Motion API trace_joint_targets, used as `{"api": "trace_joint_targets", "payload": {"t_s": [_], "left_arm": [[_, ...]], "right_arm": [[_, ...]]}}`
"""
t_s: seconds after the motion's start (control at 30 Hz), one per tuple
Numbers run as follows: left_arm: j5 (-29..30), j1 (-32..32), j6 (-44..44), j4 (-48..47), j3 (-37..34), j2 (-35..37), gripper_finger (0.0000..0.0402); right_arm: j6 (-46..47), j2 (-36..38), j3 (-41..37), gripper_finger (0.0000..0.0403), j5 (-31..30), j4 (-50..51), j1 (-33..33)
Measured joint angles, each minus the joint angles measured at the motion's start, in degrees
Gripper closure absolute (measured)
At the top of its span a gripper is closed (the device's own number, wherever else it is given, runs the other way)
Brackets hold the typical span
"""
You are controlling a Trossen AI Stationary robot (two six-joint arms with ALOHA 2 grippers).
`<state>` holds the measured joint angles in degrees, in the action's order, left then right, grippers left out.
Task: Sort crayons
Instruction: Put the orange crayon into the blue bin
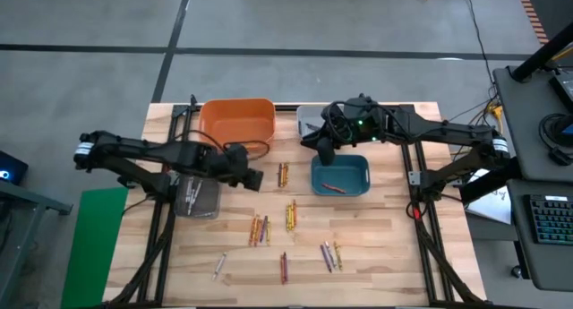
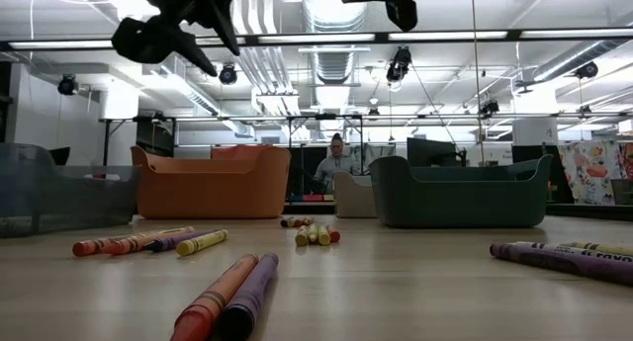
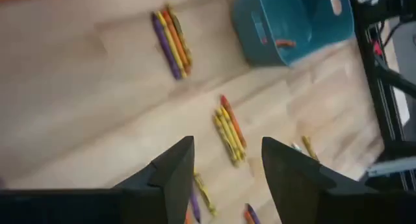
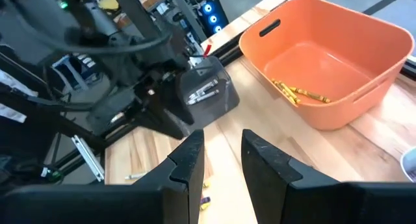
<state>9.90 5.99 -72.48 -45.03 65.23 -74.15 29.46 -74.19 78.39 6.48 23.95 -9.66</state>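
Crayons lie in small clusters on the wooden table: one (image 1: 283, 175) between the bins, one (image 1: 291, 215) at mid-table, others (image 1: 260, 228) (image 1: 331, 255) nearer the front edge. My left gripper (image 3: 227, 165) hangs open above the table beside the grey bin (image 1: 199, 197), with nothing between its fingers; below it lie two clusters (image 3: 170, 32) (image 3: 229, 126). My right gripper (image 4: 223, 152) is open and empty, raised over the far edge of the teal bin (image 1: 340, 175), in which a red crayon (image 1: 333, 188) lies. Yellow crayons (image 4: 302, 93) lie in the orange bin (image 4: 331, 62).
A pale bin (image 1: 309, 121) stands at the far edge between the orange bin (image 1: 237, 121) and my right arm. Black frame legs run along both table sides. In the low view a person (image 2: 336, 163) sits in the room behind the table.
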Motion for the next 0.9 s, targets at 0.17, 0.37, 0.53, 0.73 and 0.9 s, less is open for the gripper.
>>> {"api": "trace_joint_targets", "payload": {"t_s": [0.17, 0.37, 0.53, 0.73, 0.9], "left_arm": [[-1.85, 5.33, -4.71, -0.01, 0.49, -5.16, 0.0248], [-4.73, 10.84, -8.19, -1.17, 1.95, -13.18, 0.0249], [-6.4, 13.05, -9.08, -4.67, 3.52, -19.91, 0.0249], [-6.46, 13.83, -7.68, -5.67, 4.28, -25.42, 0.0249], [-6.19, 13.78, -7.01, -6.01, 4.09, -28.13, 0.0249]], "right_arm": [[-0.03, 0.02, 0.0, 0.0308, -0.04, -0.05, 1.24], [-0.04, -0.07, 0.0, 0.0307, -0.05, 0.0, 2.77], [-0.05, -0.07, -0.02, 0.0307, -0.06, 0.05, 3.66], [-0.03, -0.09, -0.02, 0.0307, -0.1, 0.81, 4.16], [0.03, -0.14, -0.06, 0.031, -0.52, 3.9, 4.52]]}}
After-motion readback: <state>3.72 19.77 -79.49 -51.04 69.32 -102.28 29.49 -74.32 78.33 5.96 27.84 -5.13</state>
